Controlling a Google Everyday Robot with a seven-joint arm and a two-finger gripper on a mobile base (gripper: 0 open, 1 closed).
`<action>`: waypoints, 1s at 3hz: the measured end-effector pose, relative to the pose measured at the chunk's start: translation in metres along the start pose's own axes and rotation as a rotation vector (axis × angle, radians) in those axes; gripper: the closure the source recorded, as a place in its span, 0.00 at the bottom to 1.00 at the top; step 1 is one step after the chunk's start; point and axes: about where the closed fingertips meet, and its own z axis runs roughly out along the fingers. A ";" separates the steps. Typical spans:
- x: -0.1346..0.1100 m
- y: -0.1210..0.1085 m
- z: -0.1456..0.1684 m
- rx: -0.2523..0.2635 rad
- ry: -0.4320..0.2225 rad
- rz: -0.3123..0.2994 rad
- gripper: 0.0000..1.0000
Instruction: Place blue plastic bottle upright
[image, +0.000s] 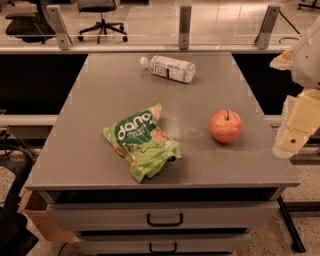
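Note:
The blue plastic bottle (168, 68) lies on its side near the far edge of the grey table (95, 150), white cap pointing left, label facing up. My gripper (295, 127) is at the right edge of the view, beside the table's right side and well away from the bottle. It holds nothing that I can see.
A red apple (225, 126) sits on the right part of the table. A green snack bag (142, 141) lies at the centre left. Drawers (165, 218) are below the tabletop. A glass railing (185, 22) runs behind the table, with office chairs beyond.

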 end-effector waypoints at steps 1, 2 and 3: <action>-0.001 -0.008 -0.002 0.022 -0.001 0.006 0.00; -0.007 -0.041 -0.013 0.119 -0.005 0.033 0.00; -0.027 -0.094 -0.016 0.248 -0.025 0.056 0.00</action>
